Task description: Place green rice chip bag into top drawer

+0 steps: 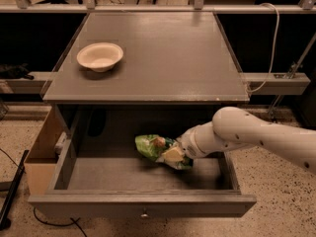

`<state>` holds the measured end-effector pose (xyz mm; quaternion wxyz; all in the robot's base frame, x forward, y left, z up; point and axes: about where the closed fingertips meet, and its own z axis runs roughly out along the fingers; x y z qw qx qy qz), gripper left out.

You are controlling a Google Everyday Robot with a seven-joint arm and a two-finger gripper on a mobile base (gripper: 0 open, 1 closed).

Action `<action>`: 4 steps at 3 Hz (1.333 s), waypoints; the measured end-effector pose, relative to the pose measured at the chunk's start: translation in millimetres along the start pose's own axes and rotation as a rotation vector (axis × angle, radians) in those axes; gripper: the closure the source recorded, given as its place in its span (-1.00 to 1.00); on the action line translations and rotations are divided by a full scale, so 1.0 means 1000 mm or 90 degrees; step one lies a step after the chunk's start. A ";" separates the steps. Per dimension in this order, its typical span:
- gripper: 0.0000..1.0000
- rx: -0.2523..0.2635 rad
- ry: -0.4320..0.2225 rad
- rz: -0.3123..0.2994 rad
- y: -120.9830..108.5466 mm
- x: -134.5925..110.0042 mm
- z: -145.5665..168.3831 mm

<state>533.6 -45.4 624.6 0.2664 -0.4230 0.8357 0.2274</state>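
Sitting in top drawer (pixel 123 177), claw (pixel 174 155) seemingly lets go of green bag (pixel 147 146).

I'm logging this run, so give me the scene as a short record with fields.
drawer: top drawer pulled open
bag: green rice chip bag inside the drawer, near the middle
gripper: gripper in the drawer, against the bag's right end
bowl: white bowl on the table, left side
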 end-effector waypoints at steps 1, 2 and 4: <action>-0.31 0.000 0.000 0.000 0.000 0.000 0.000; -0.77 0.000 0.000 0.000 0.000 0.000 0.000; -1.00 0.000 0.000 0.000 0.000 0.000 0.000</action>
